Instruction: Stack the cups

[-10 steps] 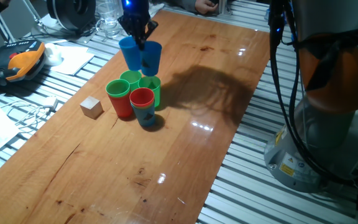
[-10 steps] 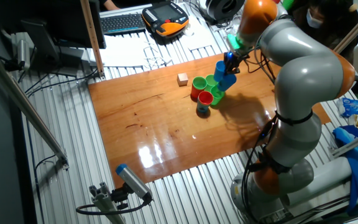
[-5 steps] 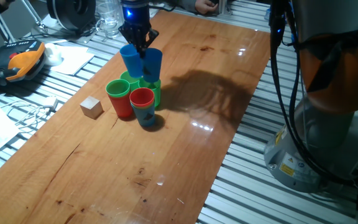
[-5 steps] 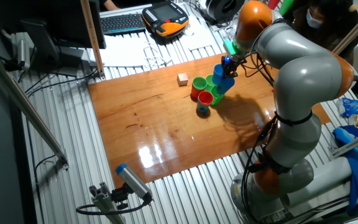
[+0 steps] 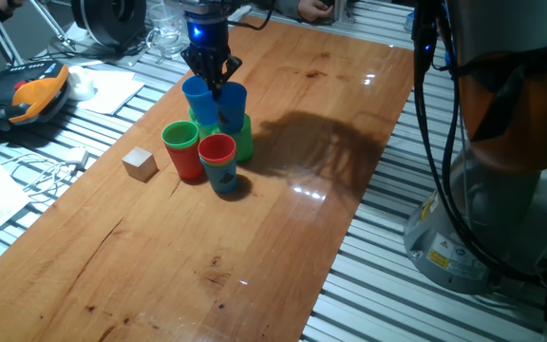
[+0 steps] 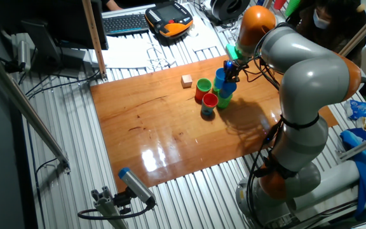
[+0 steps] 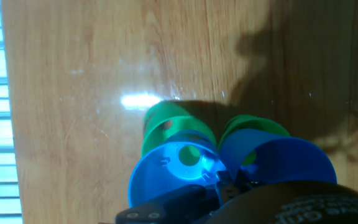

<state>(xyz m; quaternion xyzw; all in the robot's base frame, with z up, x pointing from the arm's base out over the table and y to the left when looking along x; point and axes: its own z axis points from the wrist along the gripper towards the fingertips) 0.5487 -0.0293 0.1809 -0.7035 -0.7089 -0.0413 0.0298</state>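
The wooden table (image 5: 283, 247) lies broad and bare on my base's side of the cluster, its long edge meeting the slatted metal bench (image 5: 368, 285). My gripper (image 5: 211, 81) pinches the touching rims of two blue cups (image 5: 216, 103), holding both just above the green cups (image 5: 240, 142) beneath them. Beside those stand a green-rimmed red cup (image 5: 182, 148) and a red cup nested in a blue one (image 5: 218, 161), all bunched together. The pale wooden cube (image 5: 141, 163) sits apart, toward the far table edge.
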